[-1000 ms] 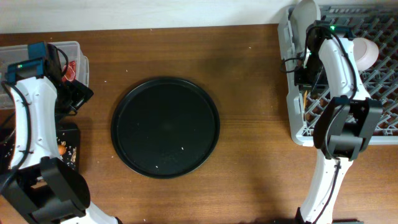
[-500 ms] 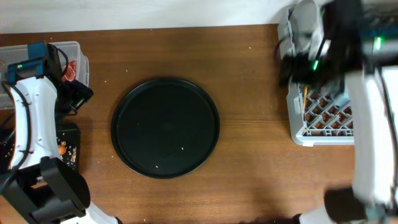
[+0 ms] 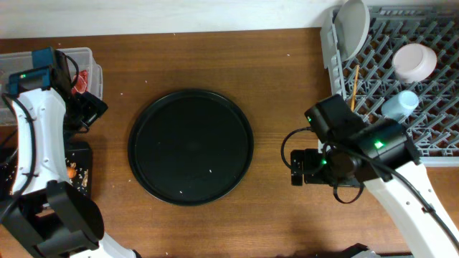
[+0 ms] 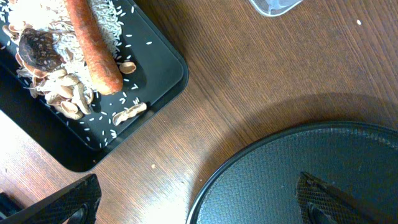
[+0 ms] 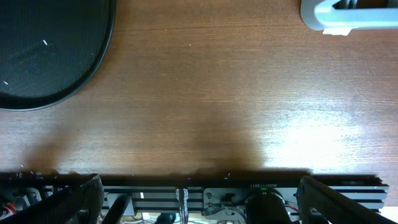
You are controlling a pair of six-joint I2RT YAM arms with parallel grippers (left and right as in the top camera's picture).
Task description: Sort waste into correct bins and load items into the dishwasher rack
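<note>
The grey dishwasher rack [image 3: 334, 86] stands at the far right. In it are a white plate [image 3: 353, 27] on edge, a white bowl [image 3: 414, 61], a pale blue cup [image 3: 399, 104] and wooden chopsticks [image 3: 353, 87]. My right gripper [image 3: 308, 168] [image 5: 199, 205] hangs open and empty over bare table left of the rack. On the far left my left gripper [image 3: 90, 111] [image 4: 193, 205] is open and empty, between the clear tub [image 3: 86, 57] with a red wrapper [image 3: 80, 80] and the black bin [image 4: 161, 74]. That bin holds rice, a carrot [image 4: 93, 43] and dark bits [image 4: 38, 48].
A round black tray [image 3: 191, 146] lies mid-table with a few pale specks on it; its rim [image 4: 211, 180] shows in the left wrist view. The right wrist view shows the table's front edge [image 5: 186, 171] and the rack's corner [image 5: 348, 15].
My right arm has swung off the rack to the table between rack and tray, and its jaws have opened. The left arm has not moved.
</note>
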